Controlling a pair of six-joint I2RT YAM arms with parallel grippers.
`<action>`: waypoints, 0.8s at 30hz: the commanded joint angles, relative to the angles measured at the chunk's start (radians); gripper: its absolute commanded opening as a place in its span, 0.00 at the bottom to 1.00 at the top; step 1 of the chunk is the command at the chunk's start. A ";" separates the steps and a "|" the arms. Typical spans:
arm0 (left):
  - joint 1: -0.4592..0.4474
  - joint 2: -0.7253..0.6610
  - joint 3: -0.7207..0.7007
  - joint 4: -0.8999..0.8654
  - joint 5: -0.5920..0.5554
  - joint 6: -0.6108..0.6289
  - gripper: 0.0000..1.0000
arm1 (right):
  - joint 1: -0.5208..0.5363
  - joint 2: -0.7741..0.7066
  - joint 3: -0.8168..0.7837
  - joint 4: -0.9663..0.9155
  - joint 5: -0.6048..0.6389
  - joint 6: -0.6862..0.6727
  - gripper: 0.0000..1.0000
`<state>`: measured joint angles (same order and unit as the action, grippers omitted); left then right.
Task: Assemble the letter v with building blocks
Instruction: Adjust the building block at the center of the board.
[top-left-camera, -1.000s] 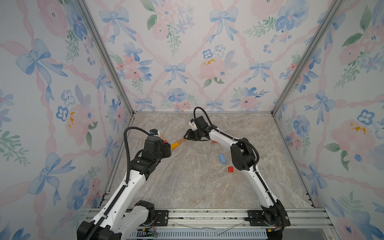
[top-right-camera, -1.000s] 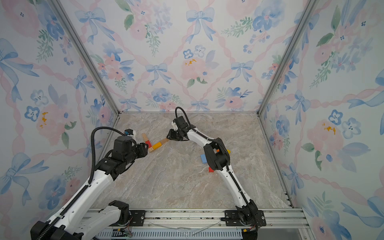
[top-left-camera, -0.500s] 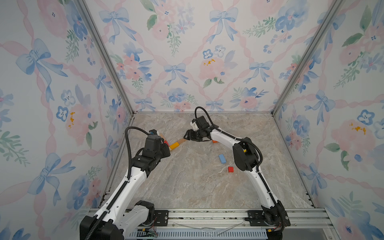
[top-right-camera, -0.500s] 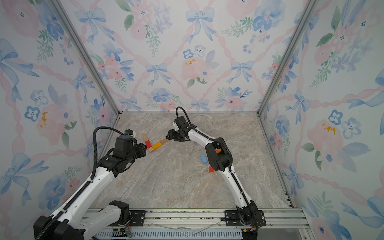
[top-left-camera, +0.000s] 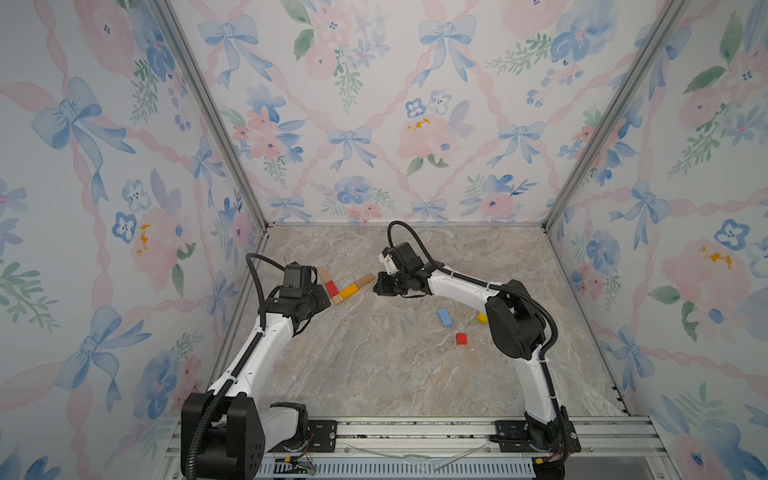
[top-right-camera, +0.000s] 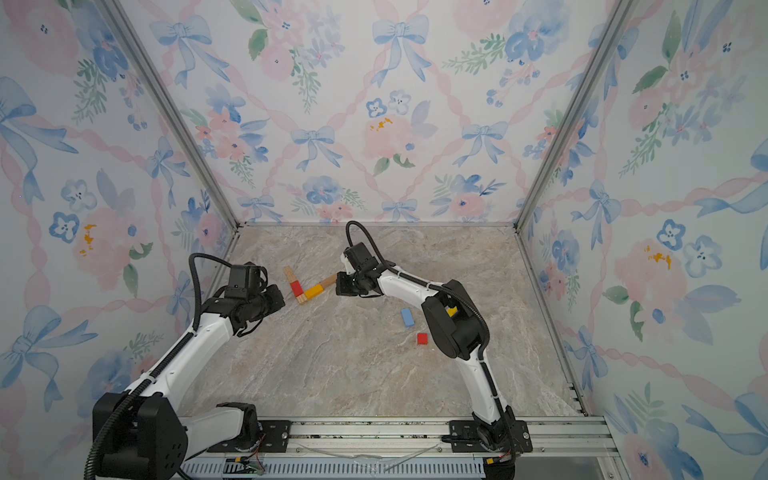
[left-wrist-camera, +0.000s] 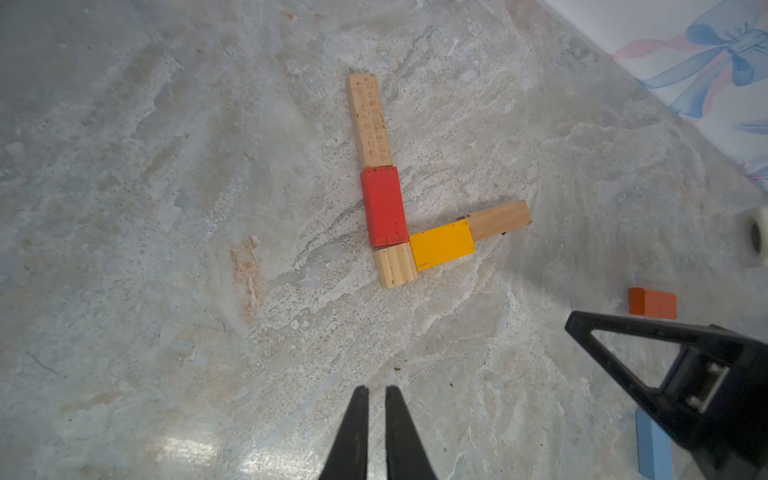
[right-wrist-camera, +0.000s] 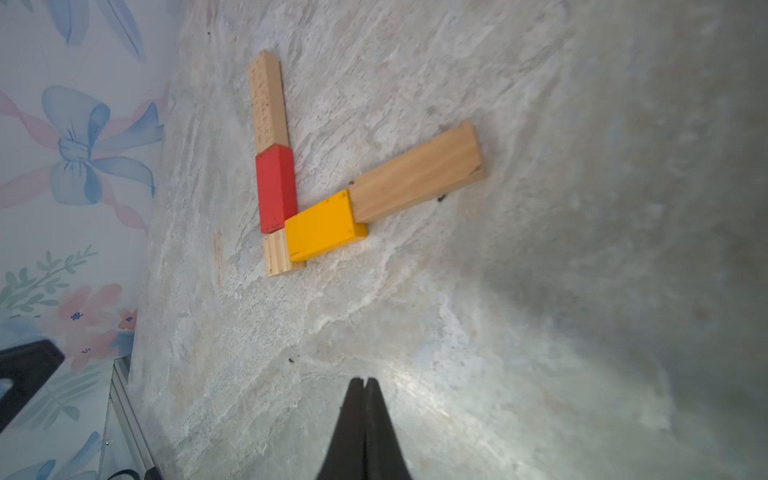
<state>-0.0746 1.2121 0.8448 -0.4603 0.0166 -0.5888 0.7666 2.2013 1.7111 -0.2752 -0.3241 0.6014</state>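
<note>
The building blocks form a V on the marble floor: a wood bar (left-wrist-camera: 370, 120), a red block (left-wrist-camera: 383, 207), a ridged wood square (left-wrist-camera: 395, 266) at the corner, a yellow block (left-wrist-camera: 442, 245) and a second wood bar (left-wrist-camera: 498, 219). In both top views the V (top-left-camera: 340, 291) (top-right-camera: 307, 291) lies between the two arms. My left gripper (left-wrist-camera: 376, 388) hovers short of the corner, its jaws nearly touching and empty. My right gripper (right-wrist-camera: 366, 379) is shut on nothing, a little way from the wood bar (right-wrist-camera: 415, 174).
Loose blocks lie by the right arm: a light blue bar (top-left-camera: 444, 317), a small red block (top-left-camera: 461, 338) and a yellow one (top-left-camera: 482, 318). An orange block (left-wrist-camera: 652, 303) shows beyond the right gripper's finger. The left wall (top-left-camera: 232, 291) stands close behind the left arm.
Both grippers have closed their jaws. The arms have drawn back a little and the blocks of the V lie as before.
</note>
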 joint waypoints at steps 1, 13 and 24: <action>0.020 0.014 0.031 -0.017 0.040 -0.005 0.12 | 0.060 0.037 -0.005 0.029 -0.026 0.017 0.00; 0.080 0.000 0.010 -0.017 0.071 0.012 0.11 | 0.123 0.227 0.155 0.077 -0.058 0.111 0.00; 0.107 -0.011 -0.012 -0.017 0.082 0.019 0.11 | 0.124 0.298 0.209 0.117 -0.053 0.178 0.00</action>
<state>0.0231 1.2194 0.8471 -0.4671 0.0803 -0.5846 0.8856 2.4619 1.8915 -0.1555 -0.3885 0.7532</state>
